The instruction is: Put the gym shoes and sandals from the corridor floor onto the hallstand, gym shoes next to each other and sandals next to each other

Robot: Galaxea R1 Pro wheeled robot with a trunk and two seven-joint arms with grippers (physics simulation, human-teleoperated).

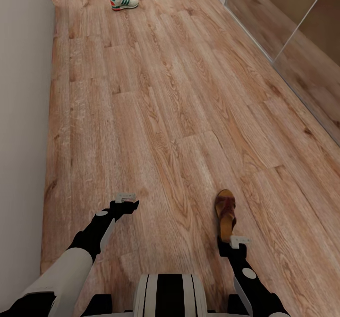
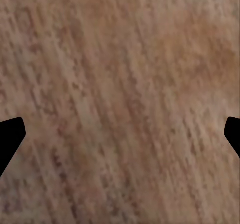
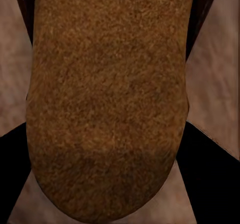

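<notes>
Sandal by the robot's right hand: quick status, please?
Right gripper at the sandal, fingers straddling its end; grip unconfirmed. Left gripper open, holding nothing. One gym shoe far up the corridor floor. Nothing between.

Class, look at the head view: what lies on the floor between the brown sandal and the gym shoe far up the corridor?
Bare wood-plank floor separates the sandal from the gym shoe.

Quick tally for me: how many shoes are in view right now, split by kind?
Gym shoes: 1, the gym shoe far ahead on the corridor floor.
Sandals: 1, the sandal by the right claw, its brown footbed between the fingers in the right wrist view.
Total: 2 shoes.
</notes>
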